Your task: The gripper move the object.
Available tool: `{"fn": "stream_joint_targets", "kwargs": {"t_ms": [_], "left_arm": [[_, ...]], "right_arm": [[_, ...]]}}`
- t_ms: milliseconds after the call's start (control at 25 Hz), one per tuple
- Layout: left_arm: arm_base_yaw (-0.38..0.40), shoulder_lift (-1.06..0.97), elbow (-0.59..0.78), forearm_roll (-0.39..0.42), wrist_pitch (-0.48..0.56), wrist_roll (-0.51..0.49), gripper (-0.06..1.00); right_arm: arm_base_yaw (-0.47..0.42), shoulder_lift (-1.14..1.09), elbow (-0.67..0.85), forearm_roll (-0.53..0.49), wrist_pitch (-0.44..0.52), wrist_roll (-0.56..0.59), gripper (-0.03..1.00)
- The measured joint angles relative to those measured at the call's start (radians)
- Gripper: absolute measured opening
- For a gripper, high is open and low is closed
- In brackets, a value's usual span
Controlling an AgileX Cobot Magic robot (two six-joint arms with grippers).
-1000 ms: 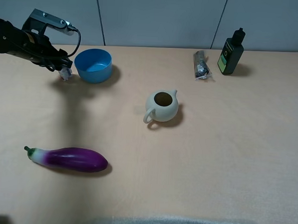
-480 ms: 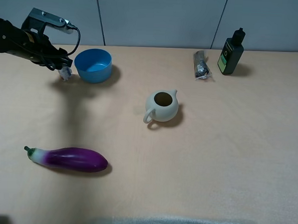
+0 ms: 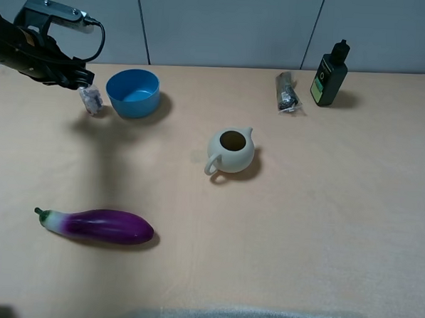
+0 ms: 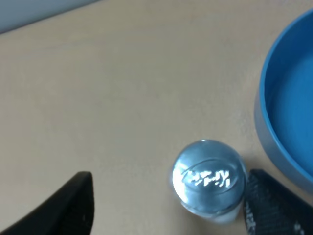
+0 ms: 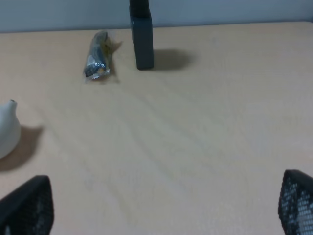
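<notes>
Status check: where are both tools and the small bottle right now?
Left tool open, straddling the bottle, no grip. Bottle upright on table beside blue bowl. Right tool open, idle. Bowl crowds one finger.

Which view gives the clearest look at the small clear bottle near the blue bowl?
The left wrist view: the small bottle is seen from above, silver cap sharp, between the open fingers of the left gripper and beside the blue bowl. The exterior high view shows it tiny. The right wrist view does not show it.
</notes>
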Motion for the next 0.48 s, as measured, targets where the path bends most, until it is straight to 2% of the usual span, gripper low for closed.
{"fn": "stream_joint_targets", "kwargs": {"t_ms": [480], "left_arm": [[-0.025,-0.097,-0.012,0.0,0.148,-0.051,0.64]], "right_arm": [[0.0,0.0,0.0,0.0,0.0,0.0,0.69]]}}
